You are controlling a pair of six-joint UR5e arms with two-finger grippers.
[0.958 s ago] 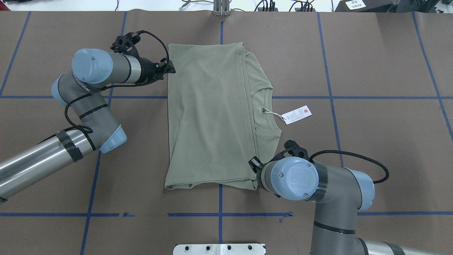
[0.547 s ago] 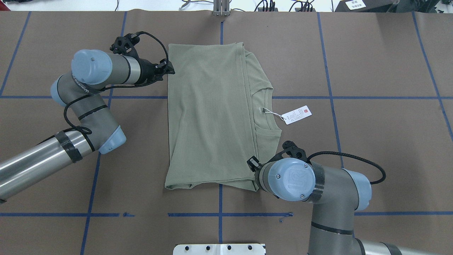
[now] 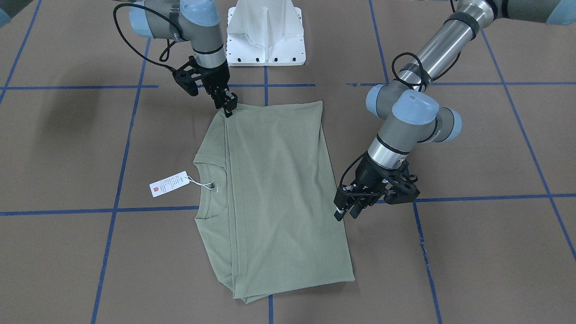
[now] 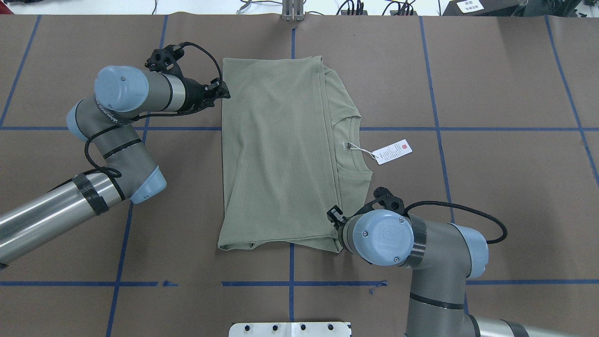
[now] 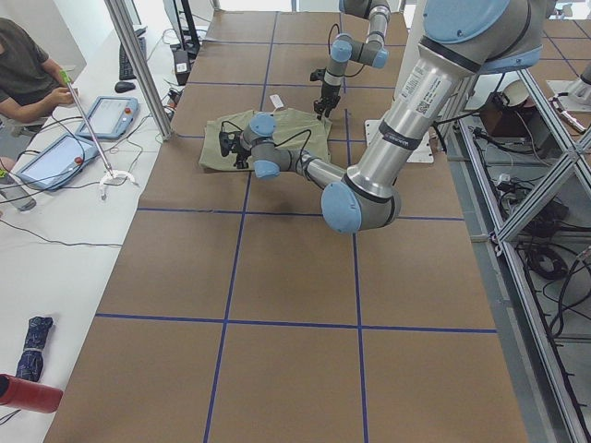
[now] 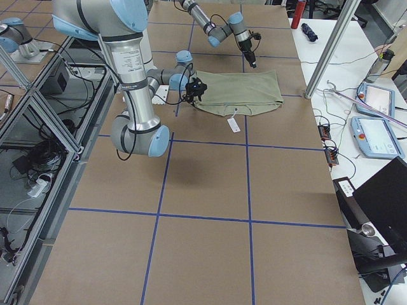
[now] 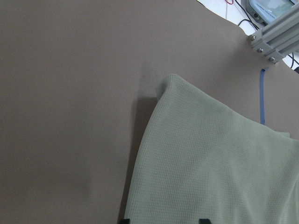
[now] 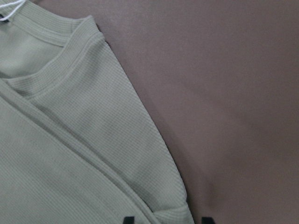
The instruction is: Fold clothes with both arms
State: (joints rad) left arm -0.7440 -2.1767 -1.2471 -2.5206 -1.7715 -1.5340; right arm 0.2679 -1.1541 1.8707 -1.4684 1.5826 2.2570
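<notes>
- Shirt (image 4: pixel 276 154): sage-green, fine-ribbed knit folded into a tall rectangle (white paper tag (image 4: pixel 394 151) poking out), flat at mid-table (image 4: pixel 491 196).
- Left gripper (image 3: pixel 345 212): fingers spread, beside the shirt's long edge.
- Right gripper (image 3: pixel 229 108): fingers spread, at a corner of the shirt.

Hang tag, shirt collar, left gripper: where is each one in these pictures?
hang tag (image 4: pixel 392 151), overhead exterior view, middle of the white card.
shirt collar (image 4: pixel 357 135), overhead exterior view, ribbed neck band above the string.
left gripper (image 3: pixel 345 211), exterior front-facing view, midway between its fingertips.

Folded sage-green shirt (image 4: pixel 276 154) lies flat, collar (image 4: pixel 348 120) and tag (image 4: pixel 394 151) showing, left arm (image 4: pixel 121 89) and right arm (image 4: pixel 383 236) at opposite corners.
</notes>
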